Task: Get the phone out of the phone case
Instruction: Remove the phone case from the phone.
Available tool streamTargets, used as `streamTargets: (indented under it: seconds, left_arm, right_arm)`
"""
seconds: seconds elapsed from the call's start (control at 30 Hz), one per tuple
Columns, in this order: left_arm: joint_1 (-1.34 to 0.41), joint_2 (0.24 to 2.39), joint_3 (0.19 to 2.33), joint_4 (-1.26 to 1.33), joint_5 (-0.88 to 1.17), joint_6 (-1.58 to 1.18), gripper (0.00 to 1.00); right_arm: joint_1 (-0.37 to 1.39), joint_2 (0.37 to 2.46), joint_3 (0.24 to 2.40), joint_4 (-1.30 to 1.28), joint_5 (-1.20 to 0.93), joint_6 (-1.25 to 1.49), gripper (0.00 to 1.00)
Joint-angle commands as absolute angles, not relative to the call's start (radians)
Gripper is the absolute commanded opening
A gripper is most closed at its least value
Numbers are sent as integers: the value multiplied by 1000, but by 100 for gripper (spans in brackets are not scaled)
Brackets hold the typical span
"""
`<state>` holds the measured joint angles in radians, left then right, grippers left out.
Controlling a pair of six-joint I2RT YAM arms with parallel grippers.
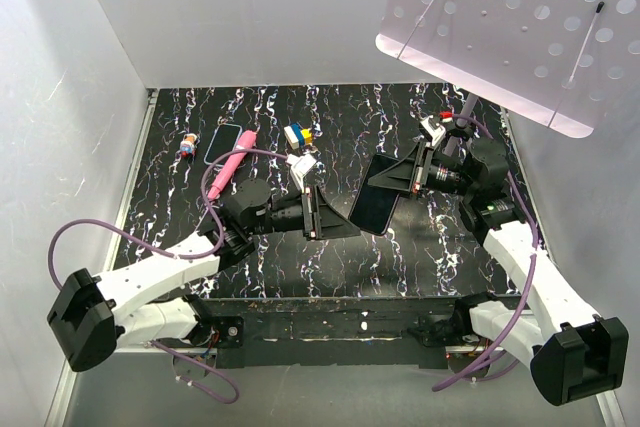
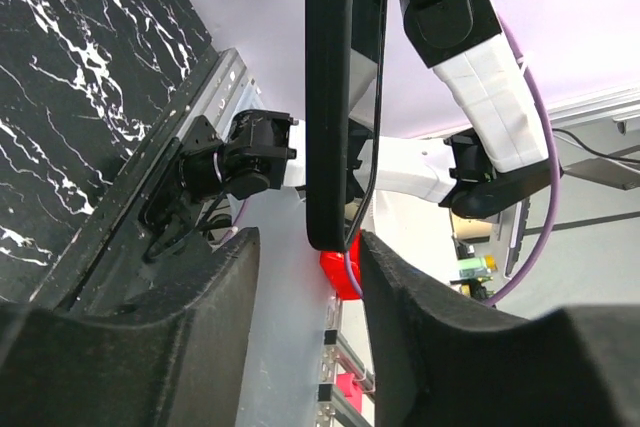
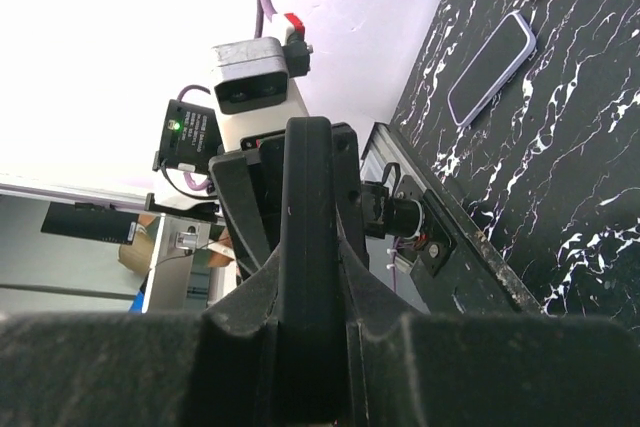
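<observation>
Right now I'm looking at a black marble-patterned table (image 1: 400, 257) boxed in by white walls (image 1: 250, 7), a perforated panel (image 1: 520, 17) hanging over its far right. A light-rimmed phone (image 1: 222, 144) and a pink marker (image 1: 232, 165) are lying far left. The right gripper (image 1: 404, 175) is clamping the black phone case (image 1: 375, 202) in mid-air. I cannot tell whether a phone is sitting inside. The left gripper (image 2: 305, 262) is partly spread and closing, its fingers (image 2: 225, 297) flanking the case's end without touching.
</observation>
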<state>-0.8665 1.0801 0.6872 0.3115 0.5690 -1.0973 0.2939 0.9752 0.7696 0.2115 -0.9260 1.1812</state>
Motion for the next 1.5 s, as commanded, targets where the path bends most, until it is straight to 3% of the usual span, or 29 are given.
streamTargets:
  seconds: [0.0, 0.2, 0.43, 0.67, 0.8, 1.03, 1.33, 1.47]
  left_arm:
    - [-851, 1091, 692, 449, 606, -1130, 38]
    - [-853, 1117, 687, 549, 652, -1166, 28]
    - [-851, 1138, 701, 661, 715, -1169, 0]
    - [-853, 1056, 752, 805, 863, -981, 0]
    - [-851, 1069, 792, 816, 882, -926, 0]
    - [-824, 1184, 704, 1055, 809, -1054, 0]
    - [-779, 1265, 712, 856, 776, -951, 0]
    - [-770, 1302, 669, 890, 770, -972, 0]
  right_arm:
    - [288, 945, 779, 319, -963, 1221, 1]
    - [288, 951, 767, 360, -979, 1250, 1]
    - [288, 962, 767, 377, -989, 1273, 1]
    - [305, 1012, 730, 491, -1057, 1385, 1]
    - [380, 1048, 697, 774, -1055, 1566, 1]
    - [417, 1089, 638, 1254, -942, 1955, 1]
    - [433, 1065, 698, 1302, -881, 2069, 1]
    - [433, 1081, 721, 1368, -839, 2118, 1]
